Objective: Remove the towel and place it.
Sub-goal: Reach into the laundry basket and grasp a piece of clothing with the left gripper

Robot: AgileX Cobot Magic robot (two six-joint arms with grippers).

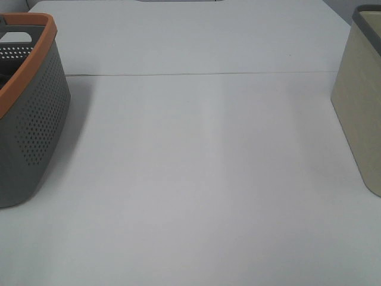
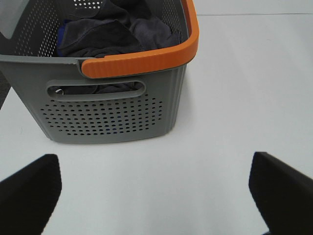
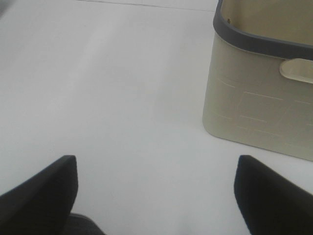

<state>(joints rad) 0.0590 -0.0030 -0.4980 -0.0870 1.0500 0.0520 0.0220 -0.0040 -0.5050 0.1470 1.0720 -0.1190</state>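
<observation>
Basket [image 1: 36, 119]: grey and perforated with an orange rim; it is stood at the table's left edge and is cut off by the exterior high view.
Towel [image 2: 107, 34]: a dark charcoal-purple cloth, seen crumpled inside the basket below the rim; a strip of blue is seen at one side of it.
Handle slot [image 2: 95, 90]: cut into the basket's end wall; dark cloth is seen through it, with a pale speck too small to be identified.
Left gripper [image 2: 155, 169]: jaws are spread wide and nothing is held; it is hung over the table, near the basket's slotted wall but apart from it.
In the way: the slotted wall and orange rim are set between the left gripper and the towel.
Table [image 1: 196, 179]: white, crossed by a thin seam [image 1: 196, 74] towards the far side.
Right gripper [image 3: 156, 166]: jaws are spread wide and nothing is held; it is hung over the table, near the bin but apart from it.
Bin [image 3: 254, 112]: beige with a dark grey rim, a pale handle slot and faint brick-like lines on the wall; it is stood at the table's right edge, well apart from the basket.
</observation>
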